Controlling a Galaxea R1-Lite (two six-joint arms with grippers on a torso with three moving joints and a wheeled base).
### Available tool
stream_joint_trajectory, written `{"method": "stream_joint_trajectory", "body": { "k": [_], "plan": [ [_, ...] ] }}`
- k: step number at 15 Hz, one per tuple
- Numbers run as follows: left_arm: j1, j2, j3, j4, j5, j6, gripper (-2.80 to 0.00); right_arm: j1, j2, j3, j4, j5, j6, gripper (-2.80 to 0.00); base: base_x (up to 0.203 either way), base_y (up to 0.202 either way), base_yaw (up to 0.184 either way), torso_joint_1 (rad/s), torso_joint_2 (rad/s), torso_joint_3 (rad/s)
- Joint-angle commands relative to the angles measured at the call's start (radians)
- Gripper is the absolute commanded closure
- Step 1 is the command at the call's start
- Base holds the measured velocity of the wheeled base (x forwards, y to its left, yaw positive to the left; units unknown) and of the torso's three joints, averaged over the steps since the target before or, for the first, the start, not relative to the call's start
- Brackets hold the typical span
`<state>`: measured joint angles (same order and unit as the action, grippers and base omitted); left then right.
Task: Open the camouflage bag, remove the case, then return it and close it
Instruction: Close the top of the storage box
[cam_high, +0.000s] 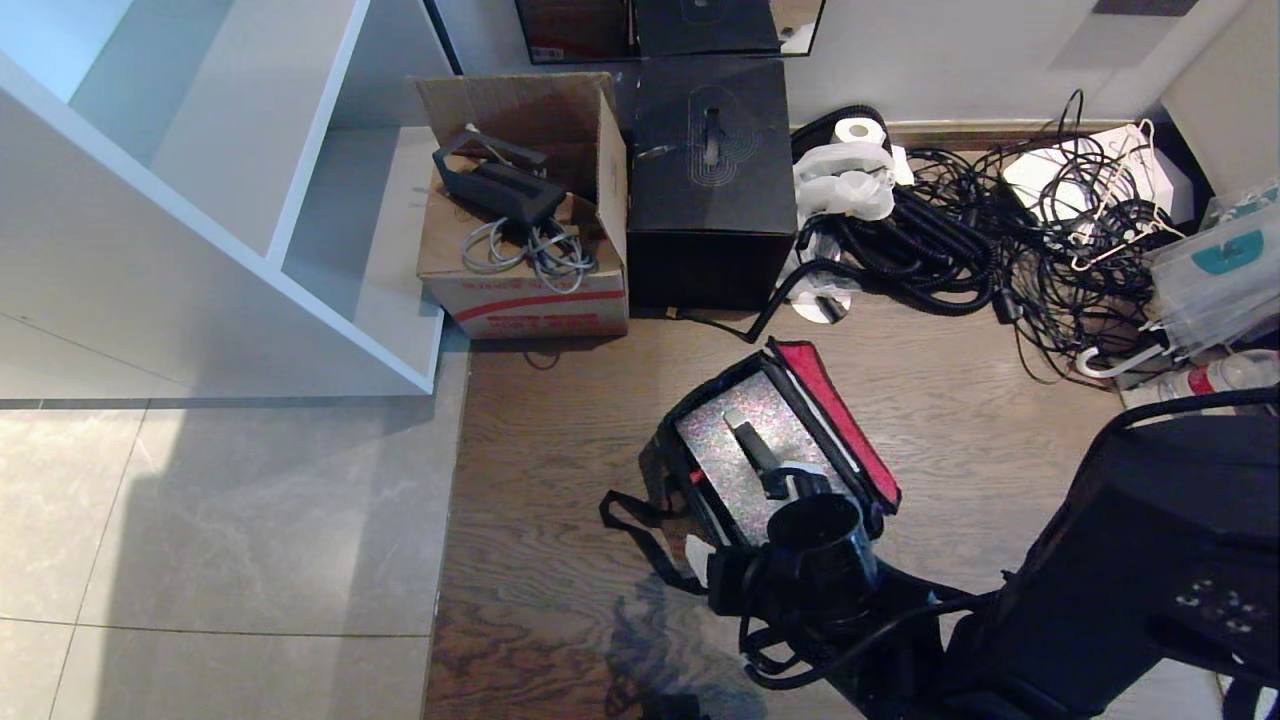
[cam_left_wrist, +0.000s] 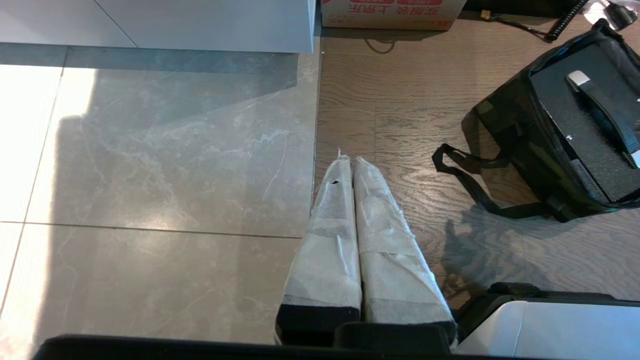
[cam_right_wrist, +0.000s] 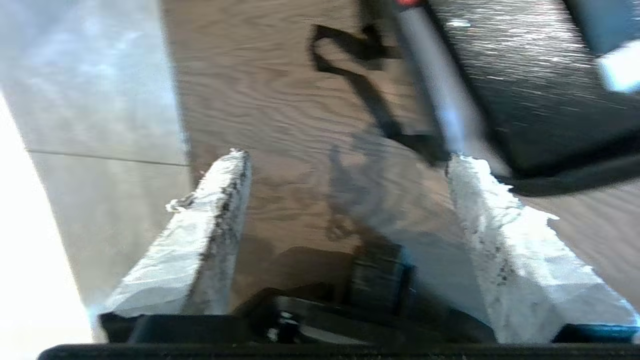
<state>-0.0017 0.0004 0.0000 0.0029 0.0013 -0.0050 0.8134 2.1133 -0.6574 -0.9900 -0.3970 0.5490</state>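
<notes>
Right end effector (cam_right_wrist: 345, 160) released, fingers spread, beside the open camouflage bag (cam_high: 845, 420) holding the case (cam_high: 735, 450); left end effector (cam_left_wrist: 352, 162) clenched, empty.

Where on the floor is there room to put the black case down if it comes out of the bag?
Bare wood floor lies left of the camouflage bag, below the cardboard box. The grey tiles beyond are bare too. By the wall it is crowded: black box, tangled cables.
</notes>
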Motion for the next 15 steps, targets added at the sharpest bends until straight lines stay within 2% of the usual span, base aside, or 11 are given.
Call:
{"method": "stream_joint_trajectory", "body": {
  "k": [1, 4, 7, 11, 15],
  "plan": [
    [0.0, 0.0, -0.002, 0.0, 0.0, 0.0, 0.0, -0.078, -0.132, 0.039, 0.032, -0.017, 0.011, -2.8, 0.0, 0.0, 0.0, 0.0, 0.0, 0.0],
    [0.0, 0.0, 0.0, 0.0, 0.0, 0.0, 0.0, -0.19, -0.333, 0.137, 0.061, -0.014, 0.042, -2.8, 0.0, 0.0, 0.0, 0.0, 0.0, 0.0],
    [0.0, 0.0, 0.0, 0.0, 0.0, -0.001, 0.0, -0.276, -0.552, 0.213, 0.179, 0.046, 0.062, -2.8, 0.0, 0.0, 0.0, 0.0, 0.0, 0.0],
    [0.0, 0.0, 0.0, 0.0, 0.0, 0.0, 0.0, -0.329, -0.784, 0.258, 0.398, 0.082, 0.078, -2.8, 0.0, 0.0, 0.0, 0.0, 0.0, 0.0],
    [0.0, 0.0, -0.001, 0.0, 0.0, 0.0, 0.0, -0.335, -0.835, 0.275, 0.465, 0.083, 0.079, -2.8, 0.0, 0.0, 0.0, 0.0, 0.0, 0.0]
  ]
}}
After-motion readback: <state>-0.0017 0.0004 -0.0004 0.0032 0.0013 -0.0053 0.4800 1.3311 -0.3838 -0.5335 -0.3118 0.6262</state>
